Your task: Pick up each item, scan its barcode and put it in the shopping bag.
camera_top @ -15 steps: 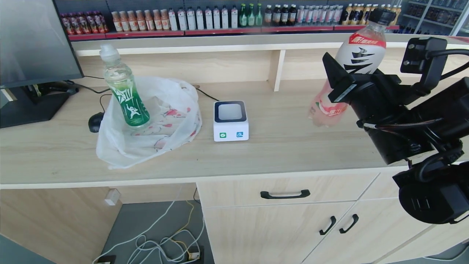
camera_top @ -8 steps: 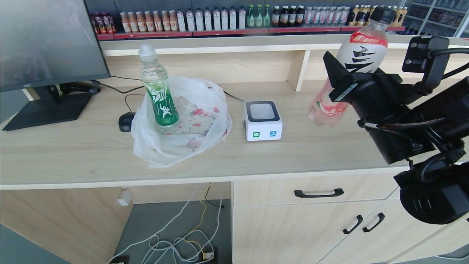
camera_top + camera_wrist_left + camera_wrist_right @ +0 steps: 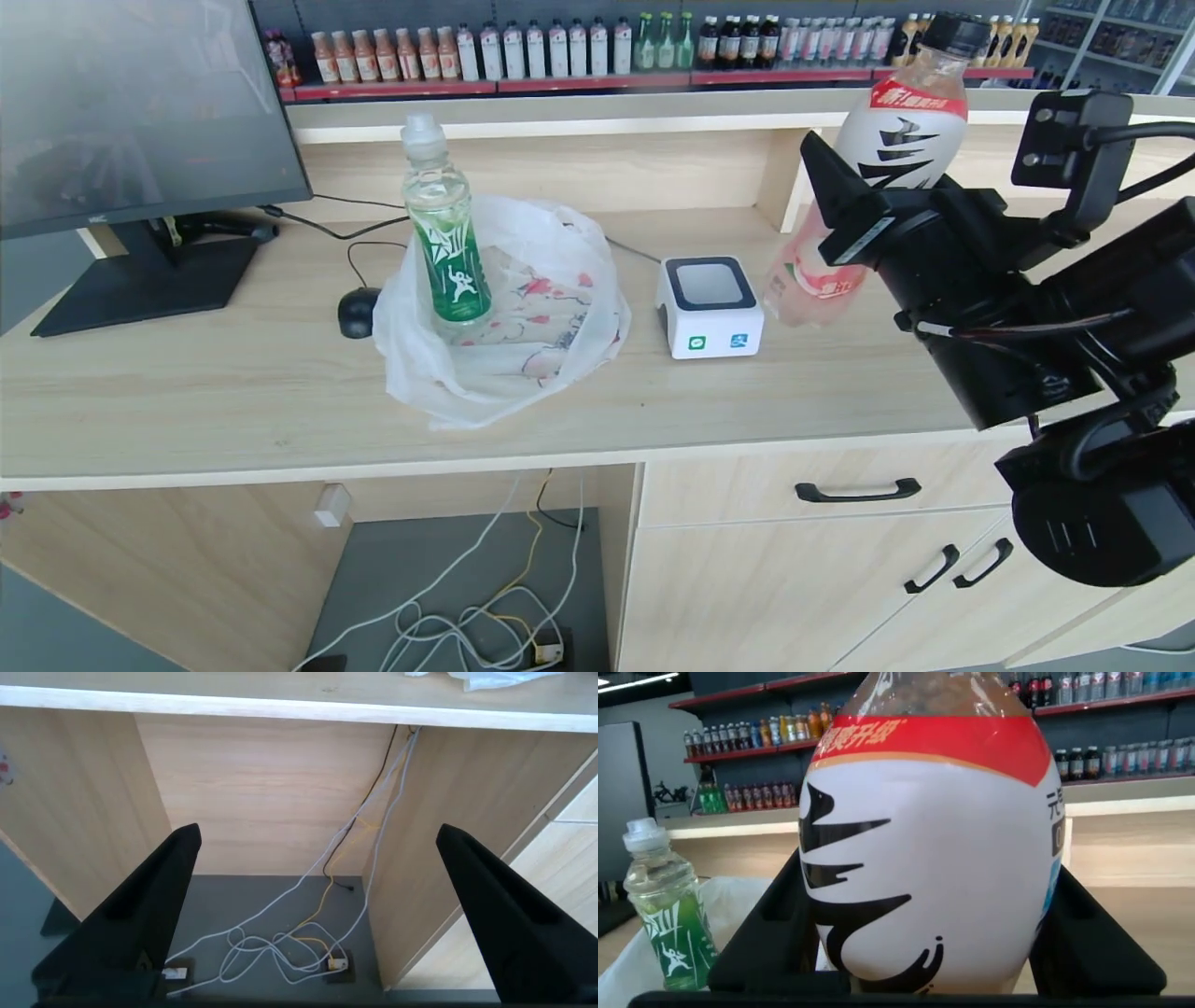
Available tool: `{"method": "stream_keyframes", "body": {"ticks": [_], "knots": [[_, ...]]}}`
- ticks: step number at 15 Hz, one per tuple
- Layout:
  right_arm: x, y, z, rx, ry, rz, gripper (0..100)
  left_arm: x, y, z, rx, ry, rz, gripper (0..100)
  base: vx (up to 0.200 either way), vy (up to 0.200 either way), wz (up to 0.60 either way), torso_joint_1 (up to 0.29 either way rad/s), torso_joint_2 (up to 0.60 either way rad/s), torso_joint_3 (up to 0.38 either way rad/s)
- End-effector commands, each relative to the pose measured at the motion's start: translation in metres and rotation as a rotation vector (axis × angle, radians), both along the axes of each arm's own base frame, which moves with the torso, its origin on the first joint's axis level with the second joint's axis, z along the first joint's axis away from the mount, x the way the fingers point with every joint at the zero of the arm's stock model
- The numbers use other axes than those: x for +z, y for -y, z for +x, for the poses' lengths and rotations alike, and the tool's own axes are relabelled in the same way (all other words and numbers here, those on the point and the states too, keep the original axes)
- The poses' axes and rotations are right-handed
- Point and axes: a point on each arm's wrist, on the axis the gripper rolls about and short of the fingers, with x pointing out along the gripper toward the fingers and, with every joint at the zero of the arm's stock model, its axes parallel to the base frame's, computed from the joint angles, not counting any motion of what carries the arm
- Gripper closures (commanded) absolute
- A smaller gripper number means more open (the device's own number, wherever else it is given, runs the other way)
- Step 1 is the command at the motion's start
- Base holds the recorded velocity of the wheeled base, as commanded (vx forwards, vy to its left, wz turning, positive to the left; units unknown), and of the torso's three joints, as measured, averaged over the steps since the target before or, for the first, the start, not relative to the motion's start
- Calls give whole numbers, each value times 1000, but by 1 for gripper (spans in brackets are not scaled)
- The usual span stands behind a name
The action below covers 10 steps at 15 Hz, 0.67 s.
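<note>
The left gripper (image 3: 316, 917) is down low, facing the open space under the counter (image 3: 233, 411). Its two black fingers (image 3: 131, 922) are spread wide apart with nothing between them. Past them, a tangle of wires (image 3: 280, 947) lies on the dark floor. Up on the counter, a big dark screen (image 3: 140, 103) stands at the far left on a flat black foot. Next to it comes a small black mouse (image 3: 358, 313), right by the edge of the shopping bag (image 3: 551, 355). The bag is thin and white with red marks, and it sits open and crumpled on the counter. A green bottle (image 3: 446, 238) with a clear top and a white cap stands upright inside the bag. Just to the right of the bag sits the white box scanner (image 3: 708, 306) with a dark square window on top. To the right of the scanner, the right gripper (image 3: 864, 219) holds a white and pink bottle (image 3: 873, 159) up in the air. Its fingers are squeezed around the middle of the bottle, one on each side. The bottle leans, with its black cap up high and its pink bottom end down near the right side of the scanner. Behind the counter, a long shelf (image 3: 579, 84) is full of drinks.
</note>
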Motion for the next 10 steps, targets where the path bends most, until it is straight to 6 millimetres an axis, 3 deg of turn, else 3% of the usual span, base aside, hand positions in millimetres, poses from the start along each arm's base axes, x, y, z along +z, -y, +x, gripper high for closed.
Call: {"method": "stream_keyframes", "body": {"ticks": [1, 6, 10], "knots": [[-2, -2, 1, 5, -6, -3, 100, 0, 0, 0, 0, 1, -1, 0, 0, 0, 0, 0, 0, 0], [-23, -12, 20, 32, -81, 1, 100, 0, 0, 0, 0, 1, -1, 0, 0, 0, 0, 0, 0, 0], [-11, -26, 49, 76, -123, 64, 100, 0, 0, 0, 0, 1, -1, 0, 0, 0, 0, 0, 0, 0]]}}
